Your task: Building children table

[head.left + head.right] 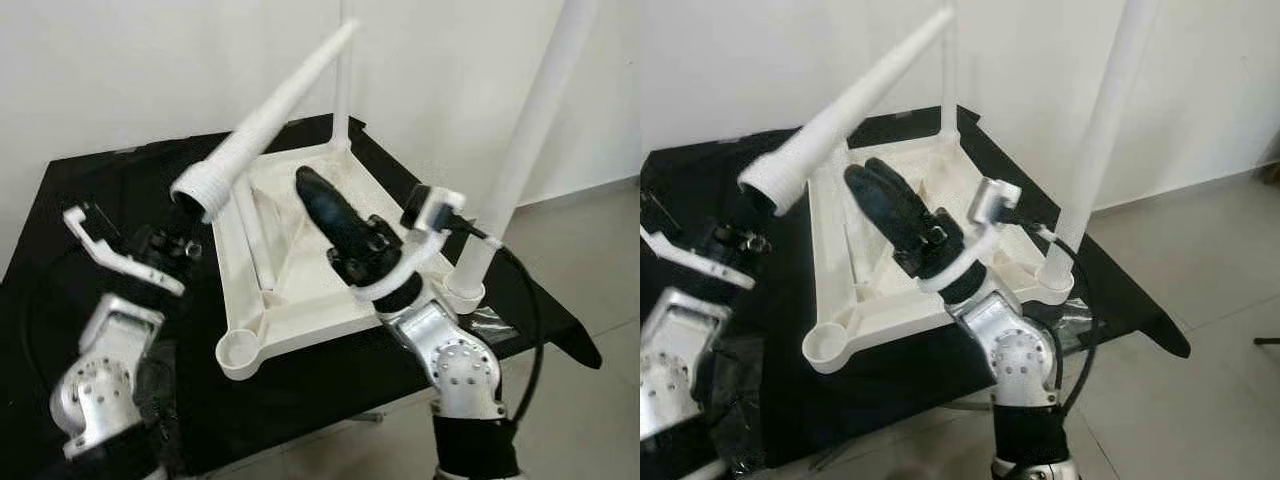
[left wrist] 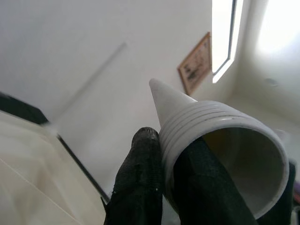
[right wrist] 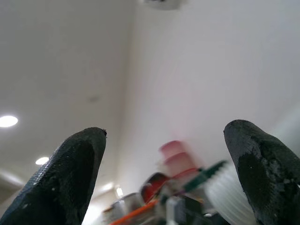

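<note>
The left gripper (image 2: 173, 187) has its rough, pebbled black fingers (image 2: 140, 178) pinched on the ribbed, threaded collar of a loose white tapered plastic table leg (image 1: 265, 125), a hollow cone whose open round mouth faces the wrist camera and whose slim tip slants up toward 1 o'clock above the tabletop. The right gripper (image 3: 168, 173) stands with its two matte black fingers spread wide, gripping nothing; in the head views it hovers over the middle of the tabletop, pointing toward 11 o'clock. Beneath both lies the white square plastic tabletop (image 1: 300, 320), turned underside up, smooth with raised ribs crossing it and a round cup-shaped socket at each corner. The socket at 7 o'clock (image 1: 240, 352) sits open. A white upright leg (image 1: 520, 150) rises from the socket at 4 o'clock, and a thinner-looking white far leg (image 1: 343, 90) stands at the 12 o'clock corner. The tabletop rests on a black cloth-covered work surface (image 1: 90, 200), set against a plain white wall (image 1: 120, 70), with pale grey floor tiles (image 1: 590, 270) at 3 o'clock.
</note>
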Tool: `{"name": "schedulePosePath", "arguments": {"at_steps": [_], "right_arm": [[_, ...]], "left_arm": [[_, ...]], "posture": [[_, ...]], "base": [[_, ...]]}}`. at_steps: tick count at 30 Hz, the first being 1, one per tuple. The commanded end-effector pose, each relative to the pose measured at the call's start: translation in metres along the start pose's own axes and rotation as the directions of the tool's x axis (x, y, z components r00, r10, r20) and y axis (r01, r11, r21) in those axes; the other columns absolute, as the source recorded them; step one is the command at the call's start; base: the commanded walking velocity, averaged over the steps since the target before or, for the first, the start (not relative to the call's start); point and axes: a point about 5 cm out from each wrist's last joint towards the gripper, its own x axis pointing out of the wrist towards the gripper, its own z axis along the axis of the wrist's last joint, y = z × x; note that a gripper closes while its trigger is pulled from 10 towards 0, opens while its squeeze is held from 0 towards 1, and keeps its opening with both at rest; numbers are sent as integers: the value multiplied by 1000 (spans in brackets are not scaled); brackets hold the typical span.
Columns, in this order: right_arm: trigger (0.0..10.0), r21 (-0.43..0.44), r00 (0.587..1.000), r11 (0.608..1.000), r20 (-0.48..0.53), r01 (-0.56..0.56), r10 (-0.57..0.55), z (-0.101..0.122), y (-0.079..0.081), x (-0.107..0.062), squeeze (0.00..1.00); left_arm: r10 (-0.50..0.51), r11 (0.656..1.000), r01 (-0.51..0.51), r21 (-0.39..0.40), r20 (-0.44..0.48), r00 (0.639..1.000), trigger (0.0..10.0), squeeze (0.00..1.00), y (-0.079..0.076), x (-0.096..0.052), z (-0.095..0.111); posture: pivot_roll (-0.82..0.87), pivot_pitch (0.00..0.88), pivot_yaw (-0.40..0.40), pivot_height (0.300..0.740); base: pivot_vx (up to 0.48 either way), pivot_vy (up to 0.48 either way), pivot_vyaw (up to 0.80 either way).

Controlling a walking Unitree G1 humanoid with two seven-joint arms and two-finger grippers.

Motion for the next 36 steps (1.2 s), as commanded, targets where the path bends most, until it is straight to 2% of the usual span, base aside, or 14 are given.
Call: {"name": "schedulePosePath", "arguments": {"at_steps": [1, 5, 11, 12, 17, 19, 26, 30, 36], "right_arm": [[10000, 29, 998, 998, -8, -60, 60, -1, 7, 2, 0], [10000, 56, 999, 997, -10, -50, 51, -2, 6, 1, 0], [10000, 82, 1000, 997, -19, -2, 4, -4, 1, -6, 0], [10000, 95, 1000, 995, -24, 16, -13, -5, -1, -12, 0], [10000, 102, 999, 994, -24, 26, -24, -5, -2, -13, 0], [10000, 102, 999, 994, -18, 32, -30, -2, -5, -10, 0], [10000, 116, 1000, 993, -13, 11, -10, -1, -5, -2, 0], [10000, 129, 1000, 992, -5, -9, 10, -3, -4, 5, 0], [10000, 136, 1000, 990, -5, -21, 22, -4, -4, 10, 0]], "left_arm": [[-88, 995, 89, -38, 17, 996, 0, 0, -12, 2, 0], [-137, 985, 140, -100, 41, 990, 0, 0, -17, -1, 0], [-152, 975, 164, -149, 93, 984, 0, 0, -17, -6, 7], [-206, 962, 217, -167, 77, 975, 0, 0, -22, -11, 8], [-251, 950, 256, -181, 50, 967, 0, 0, -26, -14, 7], [-287, 936, 281, -213, 3, 958, 0, 0, -28, -21, 0], [-335, 910, 315, -271, -28, 942, 0, 0, -31, -28, -9], [-393, 884, 353, -306, -77, 916, 0, 0, -38, -33, -18], [-418, 872, 366, -327, -103, 903, 0, 0, -41, -36, -23]], "posture": [[14, 0, -7, 740], [18, 0, -6, 740], [25, 0, -11, 740], [24, 0, -12, 740], [22, 0, -13, 740], [15, 0, -15, 740], [13, 0, -20, 740], [13, 0, -22, 740], [14, 0, -22, 740]], "base": [[0, 0, 0], [0, 0, 0], [0, 0, 0], [0, 0, 0], [0, 0, 0], [0, 0, 0], [0, 0, 0], [0, 0, 0], [0, 0, 0]]}}
